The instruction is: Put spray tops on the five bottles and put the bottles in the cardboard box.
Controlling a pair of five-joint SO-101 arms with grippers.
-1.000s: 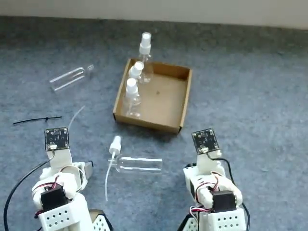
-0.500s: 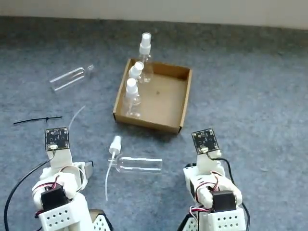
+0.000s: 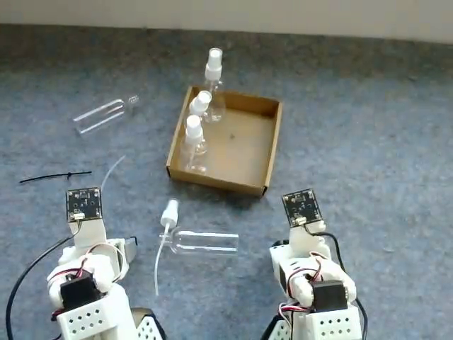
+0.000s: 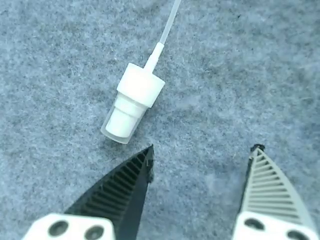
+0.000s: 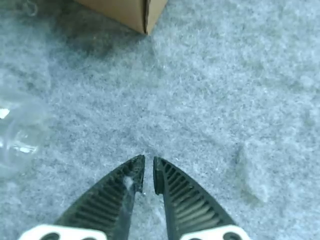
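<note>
The cardboard box (image 3: 249,185) lies mid-table with two topped bottles (image 3: 192,145) along its left wall. A third topped bottle (image 3: 214,71) stands in the box's back left corner. One bare clear bottle (image 3: 205,242) lies between the arms, a loose spray top (image 3: 168,214) at its neck end. Another bare bottle (image 3: 102,115) lies far left. My left gripper (image 4: 200,150) is open over the carpet, a second spray top (image 4: 132,107) just ahead of its dark finger. My right gripper (image 5: 149,165) is shut and holds nothing. The box corner (image 5: 135,12) is ahead of it and the bare bottle (image 5: 15,135) beside it.
A black zip tie (image 3: 53,177) lies on the grey carpet at the left. A thin dip tube (image 3: 113,170) runs out from under the left arm. Open carpet stretches to the right of the box.
</note>
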